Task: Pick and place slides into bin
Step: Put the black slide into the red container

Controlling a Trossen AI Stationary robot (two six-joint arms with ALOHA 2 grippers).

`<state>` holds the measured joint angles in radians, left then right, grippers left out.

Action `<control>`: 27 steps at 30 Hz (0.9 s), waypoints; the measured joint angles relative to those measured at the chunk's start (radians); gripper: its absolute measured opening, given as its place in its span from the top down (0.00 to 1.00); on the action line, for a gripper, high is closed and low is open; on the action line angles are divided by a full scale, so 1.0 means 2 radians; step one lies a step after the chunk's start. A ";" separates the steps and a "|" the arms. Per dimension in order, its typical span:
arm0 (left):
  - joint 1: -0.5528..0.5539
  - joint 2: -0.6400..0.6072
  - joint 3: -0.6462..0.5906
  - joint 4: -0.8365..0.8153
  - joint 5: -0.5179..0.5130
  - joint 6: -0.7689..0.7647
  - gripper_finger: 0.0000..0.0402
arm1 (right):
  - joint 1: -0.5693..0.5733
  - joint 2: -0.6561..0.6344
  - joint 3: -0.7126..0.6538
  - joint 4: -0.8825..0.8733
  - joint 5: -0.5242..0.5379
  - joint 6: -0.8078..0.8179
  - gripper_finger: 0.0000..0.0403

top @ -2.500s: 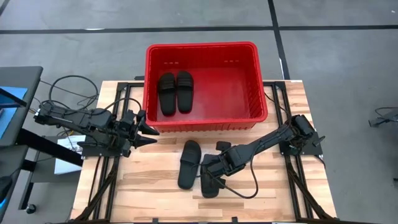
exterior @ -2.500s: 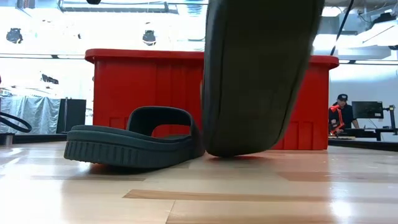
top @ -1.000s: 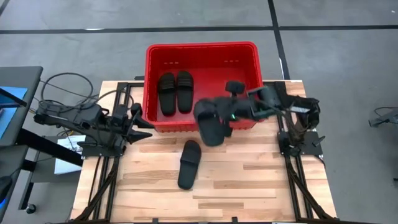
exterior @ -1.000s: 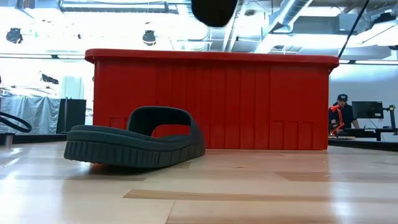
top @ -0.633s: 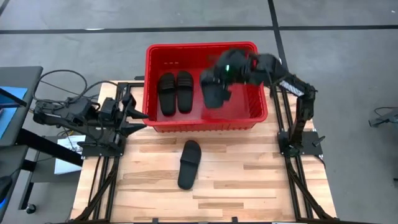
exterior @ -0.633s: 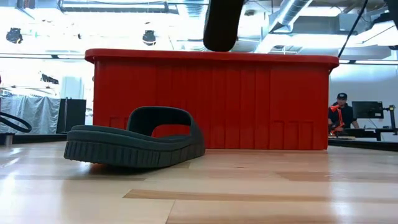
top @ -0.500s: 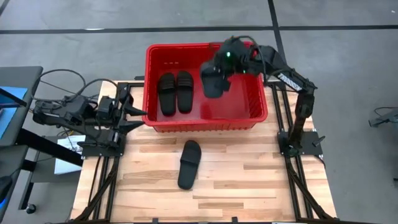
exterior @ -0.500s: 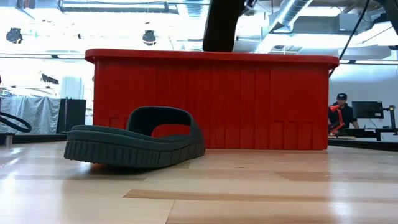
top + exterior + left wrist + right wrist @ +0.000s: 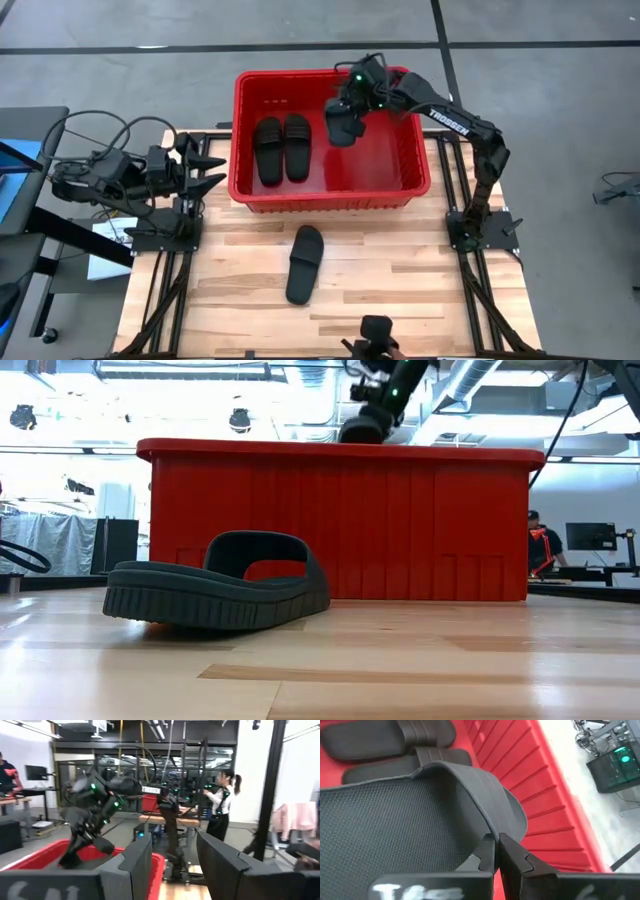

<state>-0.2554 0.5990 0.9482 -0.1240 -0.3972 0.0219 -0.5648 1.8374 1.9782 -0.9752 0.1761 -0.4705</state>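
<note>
The red bin stands at the table's far middle. Two black slides lie side by side on its floor at the left, straps up. My right gripper is over the bin's far middle, shut on a third slide. That slide also shows in the right wrist view and just above the rim in the low view. A fourth slide lies sole down on the table, near of the bin. My left gripper is open and empty, left of the bin. My right gripper pinches the edge of the slide's strap band between its two fingers. The fingers come from above, slanting down. The slide hangs tilted below them, its footbed toward the wrist camera, its lower part inside the bin.
The bin's right half has bare red floor. A small dark object shows at the table's near edge. People stand in the room behind.
My right gripper has carried the slide up from the table to over the bin's far middle, and little of the slide stays above the rim. My left gripper has drawn back toward the table's left edge.
</note>
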 joint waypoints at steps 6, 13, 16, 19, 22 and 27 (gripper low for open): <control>0.000 -0.006 0.000 0.000 -0.031 0.023 0.64 | -0.013 0.000 -0.062 0.066 -0.015 -0.005 1.00; 0.000 -0.005 0.000 0.000 -0.045 0.033 0.64 | -0.025 0.000 -0.126 0.132 -0.021 -0.005 1.00; 0.000 -0.005 0.000 0.000 -0.045 0.035 0.64 | -0.026 0.007 -0.143 0.151 -0.020 0.001 1.00; 0.000 -0.005 0.000 0.000 -0.045 0.036 0.64 | -0.030 0.021 -0.151 0.161 -0.021 0.009 1.00; 0.000 -0.005 0.000 0.000 -0.045 0.037 0.64 | -0.028 0.047 -0.151 0.170 -0.020 0.008 1.00; 0.000 -0.005 0.000 0.000 -0.045 0.037 0.64 | -0.026 0.091 -0.151 0.179 -0.021 0.006 1.00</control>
<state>-0.2554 0.5880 0.9478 -0.1238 -0.4873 0.0950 -0.6174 2.0194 1.6760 -0.6174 0.1346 -0.4590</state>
